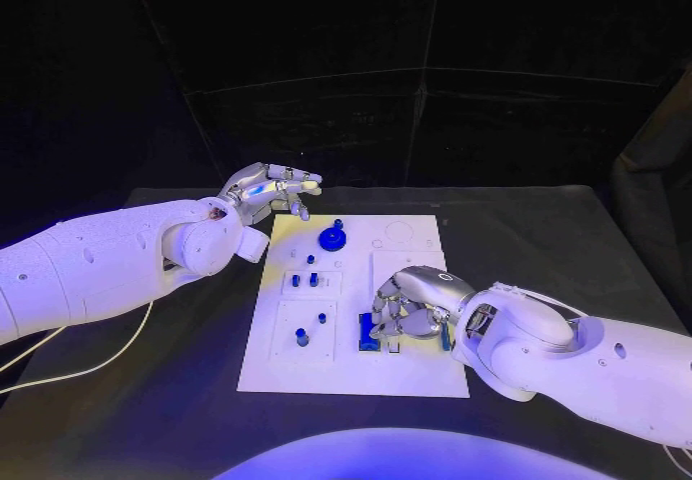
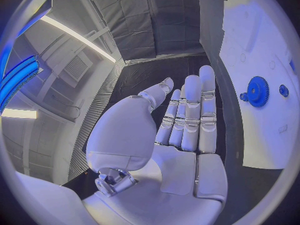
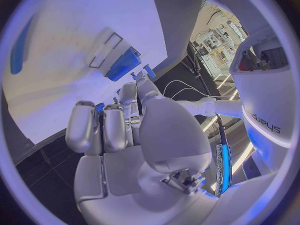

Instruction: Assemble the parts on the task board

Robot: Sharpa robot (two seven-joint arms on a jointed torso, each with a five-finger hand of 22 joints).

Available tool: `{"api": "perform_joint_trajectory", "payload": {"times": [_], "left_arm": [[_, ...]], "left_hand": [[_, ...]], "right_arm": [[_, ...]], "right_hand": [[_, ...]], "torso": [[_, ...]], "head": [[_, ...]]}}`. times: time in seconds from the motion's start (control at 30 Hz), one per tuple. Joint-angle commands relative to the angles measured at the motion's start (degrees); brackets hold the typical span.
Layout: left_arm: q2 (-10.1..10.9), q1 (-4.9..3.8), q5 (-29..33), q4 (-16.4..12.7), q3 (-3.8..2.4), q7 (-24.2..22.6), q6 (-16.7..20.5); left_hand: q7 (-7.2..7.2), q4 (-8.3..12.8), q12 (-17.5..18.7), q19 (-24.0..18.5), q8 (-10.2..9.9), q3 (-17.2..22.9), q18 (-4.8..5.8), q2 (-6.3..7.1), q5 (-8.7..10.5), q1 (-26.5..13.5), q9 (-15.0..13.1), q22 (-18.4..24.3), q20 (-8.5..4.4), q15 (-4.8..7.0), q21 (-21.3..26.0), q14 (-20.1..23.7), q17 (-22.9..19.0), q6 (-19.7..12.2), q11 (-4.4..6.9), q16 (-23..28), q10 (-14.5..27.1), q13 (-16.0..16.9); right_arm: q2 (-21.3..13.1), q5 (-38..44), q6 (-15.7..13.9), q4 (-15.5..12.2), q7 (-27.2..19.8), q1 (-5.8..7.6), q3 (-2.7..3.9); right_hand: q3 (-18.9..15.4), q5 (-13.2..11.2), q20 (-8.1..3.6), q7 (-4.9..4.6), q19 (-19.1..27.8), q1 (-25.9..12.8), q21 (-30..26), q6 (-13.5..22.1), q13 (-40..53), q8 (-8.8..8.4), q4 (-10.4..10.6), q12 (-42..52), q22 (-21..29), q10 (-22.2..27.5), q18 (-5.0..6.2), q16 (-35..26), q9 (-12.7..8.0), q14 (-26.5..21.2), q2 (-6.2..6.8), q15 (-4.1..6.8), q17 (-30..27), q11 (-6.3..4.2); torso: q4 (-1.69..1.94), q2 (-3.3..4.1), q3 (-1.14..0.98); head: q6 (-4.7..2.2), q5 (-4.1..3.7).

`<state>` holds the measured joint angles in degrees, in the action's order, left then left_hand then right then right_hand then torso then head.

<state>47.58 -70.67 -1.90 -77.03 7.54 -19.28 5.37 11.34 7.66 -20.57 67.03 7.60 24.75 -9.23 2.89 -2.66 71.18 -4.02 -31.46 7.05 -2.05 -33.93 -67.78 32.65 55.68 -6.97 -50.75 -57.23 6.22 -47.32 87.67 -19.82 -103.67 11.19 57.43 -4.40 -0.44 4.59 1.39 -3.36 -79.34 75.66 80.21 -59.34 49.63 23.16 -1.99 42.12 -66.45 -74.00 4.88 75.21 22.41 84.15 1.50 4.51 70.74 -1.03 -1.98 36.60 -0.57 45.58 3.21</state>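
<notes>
The white task board (image 1: 361, 375) lies in the middle of the black table. A blue gear (image 1: 333, 238) stands at its far side and also shows in the left wrist view (image 2: 256, 91). Small blue pegs (image 1: 304, 280) stand in the left column. My left hand (image 1: 271, 190) hovers over the board's far left corner, fingers straight and empty (image 2: 187, 120). My right hand (image 1: 411, 305) is curled down over the board's near middle, thumb against fingers, holding nothing. A blue block (image 1: 369, 341) lies just by its fingertips (image 3: 123, 65).
More small blue pegs (image 1: 303, 335) stand near the board's front left. A white cable (image 1: 87, 365) runs over the table at the left. Bare black table surrounds the board to the right and front.
</notes>
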Motion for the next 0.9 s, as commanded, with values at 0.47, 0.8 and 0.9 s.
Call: {"api": "perform_joint_trajectory", "payload": {"times": [0.47, 0.8, 0.9], "left_arm": [[-0.06, -0.09, 0.22, -0.03, -0.04, 0.02, -0.64], [-0.01, -0.09, 0.22, -0.08, -0.04, 0.08, -0.66], [-0.02, -0.09, 0.22, -0.06, -0.04, 0.0, -0.58]], "left_hand": [[0.03, -0.14, -0.58, 0.17, 0.43, -0.01, -1.19, -0.16, -0.21, -0.17, 0.02, 0.16, 0.36, 0.16, 0.46, 0.43, -0.26, -0.4, -0.04, -0.44, 0.67, 0.09], [0.03, -0.14, -0.58, 0.17, 0.43, -0.01, -1.19, -0.16, -0.21, -0.17, 0.02, 0.16, 0.36, 0.16, 0.46, 0.43, -0.26, -0.4, -0.04, -0.44, 0.67, 0.09], [0.03, -0.14, -0.58, 0.17, 0.43, -0.01, -1.19, -0.16, -0.21, -0.17, 0.02, 0.16, 0.36, 0.16, 0.46, 0.43, -0.26, -0.4, -0.04, -0.44, 0.67, 0.09]], "right_arm": [[1.13, 1.03, 7.05, 0.36, 0.3, 0.06, 0.0], [1.96, 3.96, 3.79, 0.88, 3.92, 0.06, 0.0], [1.92, 4.32, 3.97, 1.05, 4.36, 0.06, 0.0]], "right_hand": [[0.03, -1.27, 0.07, 0.26, -0.24, 1.74, 0.22, 0.36, 0.5, 0.97, -1.75, 0.73, -0.51, -0.25, -0.3, 0.56, 0.25, 2.43, -0.43, 0.41, 0.64, -0.24], [0.6, -1.29, 0.0, 0.4, -0.56, 2.32, 0.53, 0.08, 1.09, 1.33, -2.18, 1.52, -1.23, -0.67, -0.43, 0.98, 0.25, 2.54, -1.64, 0.49, 1.23, -0.33], [0.79, -1.28, -0.03, 0.47, -0.63, 2.46, 0.59, 0.03, 1.14, 1.38, -2.28, 1.6, -1.37, -0.75, -0.46, 1.1, 0.23, 2.58, -1.95, 0.52, 1.39, -0.39]], "torso": [[0.04, 0.05, 0.02], [0.03, -0.01, 0.02], [0.07, 0.0, 0.04]], "head": [[0.22, -0.07], [0.35, 0.0], [0.36, 0.08]]}}
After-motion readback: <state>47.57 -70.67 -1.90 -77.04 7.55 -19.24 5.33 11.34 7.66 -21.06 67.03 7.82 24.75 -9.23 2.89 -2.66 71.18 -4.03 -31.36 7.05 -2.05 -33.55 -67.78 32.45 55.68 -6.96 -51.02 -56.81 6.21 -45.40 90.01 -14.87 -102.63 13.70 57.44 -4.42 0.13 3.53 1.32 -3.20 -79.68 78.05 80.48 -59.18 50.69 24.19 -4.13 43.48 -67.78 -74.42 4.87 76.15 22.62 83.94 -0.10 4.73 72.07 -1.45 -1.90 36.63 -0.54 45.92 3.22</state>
